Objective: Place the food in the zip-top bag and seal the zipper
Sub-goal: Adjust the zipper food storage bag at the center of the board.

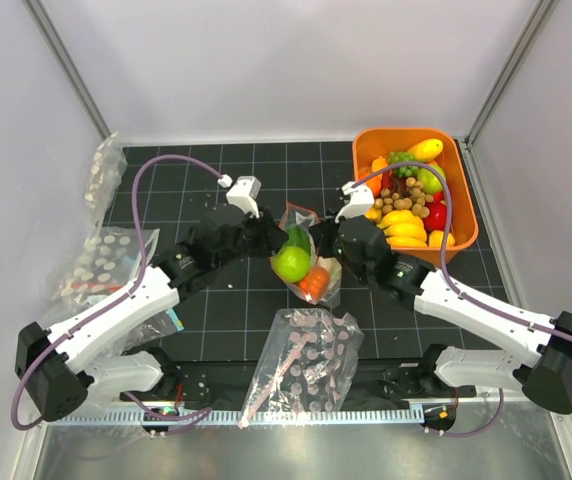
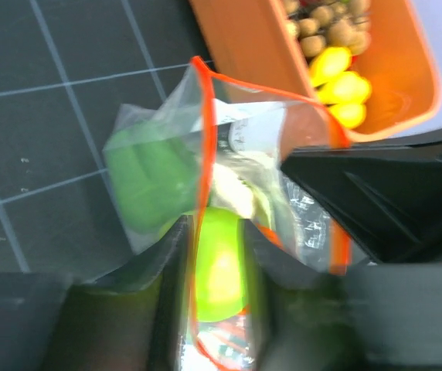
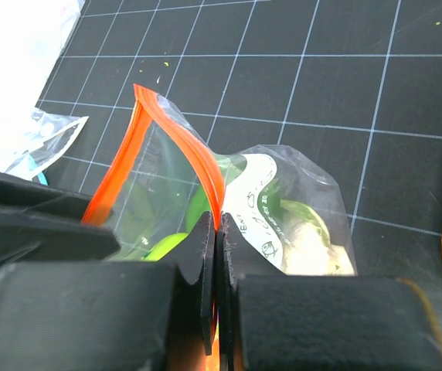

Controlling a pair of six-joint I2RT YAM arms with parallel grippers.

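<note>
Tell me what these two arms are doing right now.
Both arms are working the zip-top bag at mid-table. Green and orange food is already inside. On the right arm the jaws are shut on the zipper. On the left arm they stand apart, straddling the strip. The mouth gapes open, so sealing is not done.
</note>
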